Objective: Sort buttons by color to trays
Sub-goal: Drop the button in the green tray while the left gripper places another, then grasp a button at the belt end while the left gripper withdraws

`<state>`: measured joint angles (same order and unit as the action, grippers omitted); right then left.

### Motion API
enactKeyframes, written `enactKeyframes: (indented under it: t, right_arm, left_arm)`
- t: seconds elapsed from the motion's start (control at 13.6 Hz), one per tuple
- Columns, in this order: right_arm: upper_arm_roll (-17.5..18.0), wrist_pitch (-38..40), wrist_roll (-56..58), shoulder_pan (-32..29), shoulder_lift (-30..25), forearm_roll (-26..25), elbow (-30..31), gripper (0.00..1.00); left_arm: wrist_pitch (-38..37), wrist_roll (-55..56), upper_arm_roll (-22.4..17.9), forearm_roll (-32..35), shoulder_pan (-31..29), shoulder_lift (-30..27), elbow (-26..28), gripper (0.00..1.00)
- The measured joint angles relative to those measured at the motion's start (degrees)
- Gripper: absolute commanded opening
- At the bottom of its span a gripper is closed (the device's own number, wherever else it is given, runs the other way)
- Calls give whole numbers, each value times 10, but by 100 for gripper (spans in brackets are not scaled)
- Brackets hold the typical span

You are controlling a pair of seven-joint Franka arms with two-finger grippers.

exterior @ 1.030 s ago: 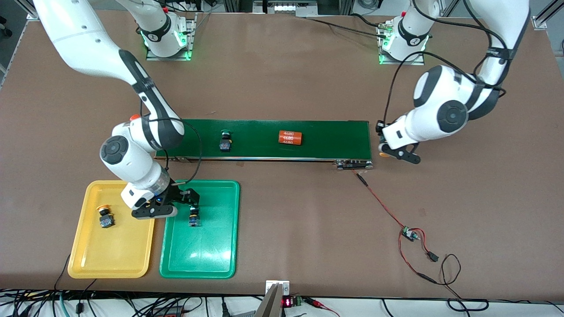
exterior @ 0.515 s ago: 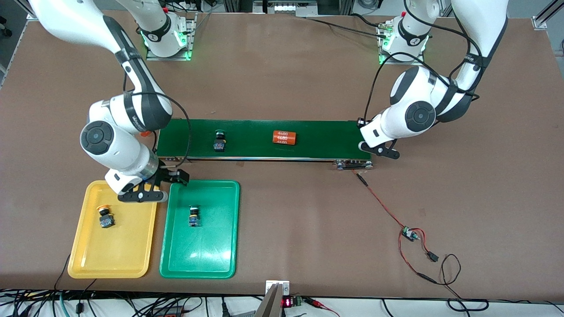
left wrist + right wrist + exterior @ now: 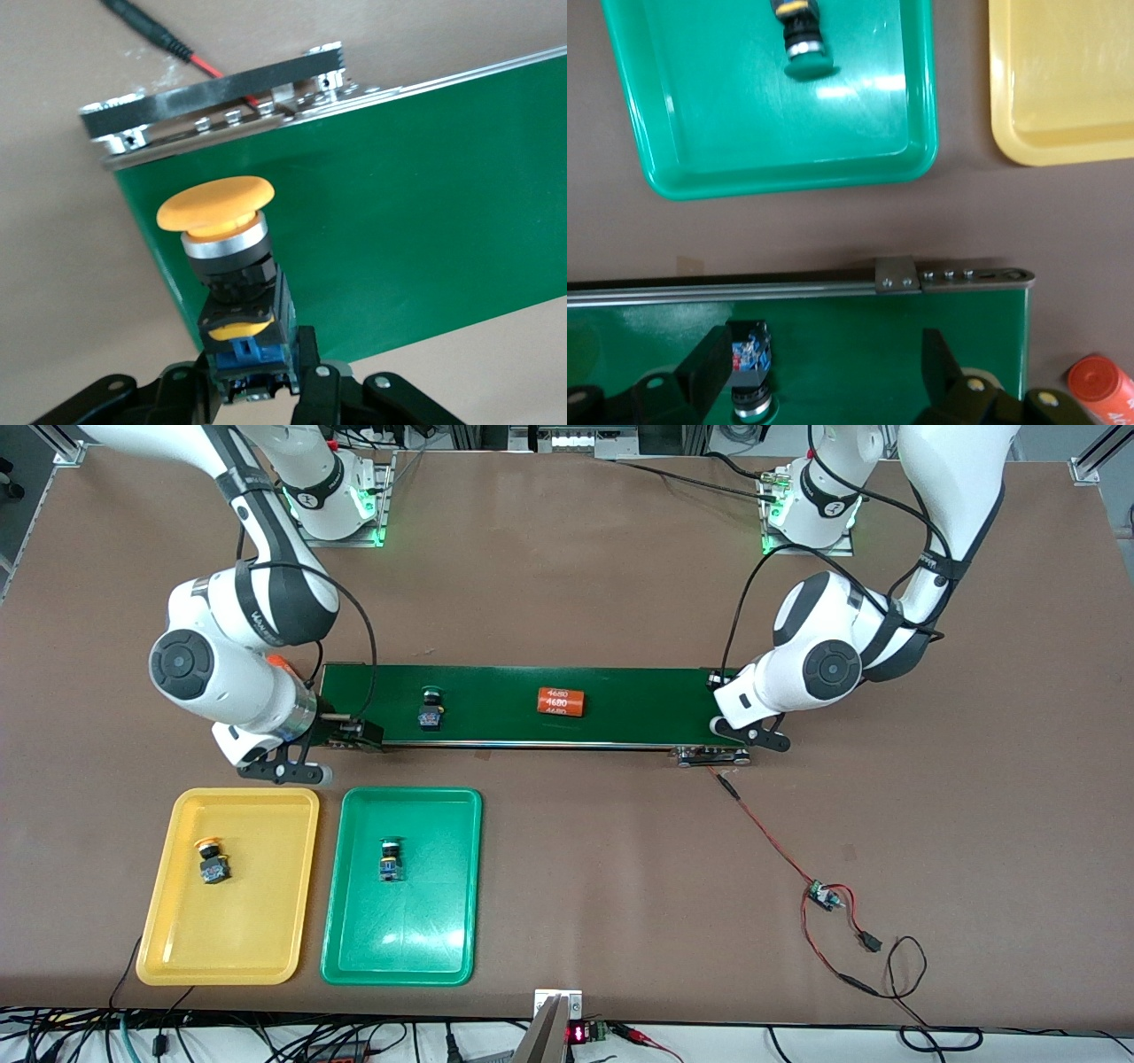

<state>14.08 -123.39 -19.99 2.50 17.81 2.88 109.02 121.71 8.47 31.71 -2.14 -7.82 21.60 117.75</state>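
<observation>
1. Buttons are half sorted: one yellow button (image 3: 211, 861) lies in the yellow tray (image 3: 230, 939) at eight o'clock of the front view, and one green button (image 3: 388, 859) lies in the green tray (image 3: 399, 930) at seven.
2. We see the right gripper (image 3: 828, 367) has left the green tray, where it hung a second ago. It now hovers over the conveyor belt (image 3: 638, 704) end at nine o'clock, jaws wide and empty, so that drop is done.
3. A second green button (image 3: 431, 710) and an orange cylinder (image 3: 561, 701) have drifted along the belt toward nine.
4. The left gripper (image 3: 257, 385) has swung in over the belt end at three o'clock, clamped on a second yellow button (image 3: 221, 257). We judge it is about to set it down.
5. The brown table (image 3: 576, 850) is matte; a red wire (image 3: 824, 895) trails at four o'clock.
</observation>
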Motion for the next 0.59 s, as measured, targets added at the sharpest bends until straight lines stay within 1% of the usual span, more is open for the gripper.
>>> enactKeyframes:
  t: [0.22, 0.37, 0.52, 0.59]
  right_arm:
    - [2, -94, 0, 0, -37, 0, 84, 99]
    - [4, -150, 0, -1, -62, 0, 143, 99]
    - [8, -175, 0, -4, -85, 0, 186, 99]
    - [12, -178, 0, -6, -94, 0, 198, 99]
  left_arm:
    - [4, 1, 0, 0, 9, 2, 0, 1]
    - [4, 1, 0, 0, 12, 6, 0, 3]
    - [6, 1, 0, 0, 14, 10, 3, 3]
    - [9, 1, 0, 0, 16, 12, 6, 6]
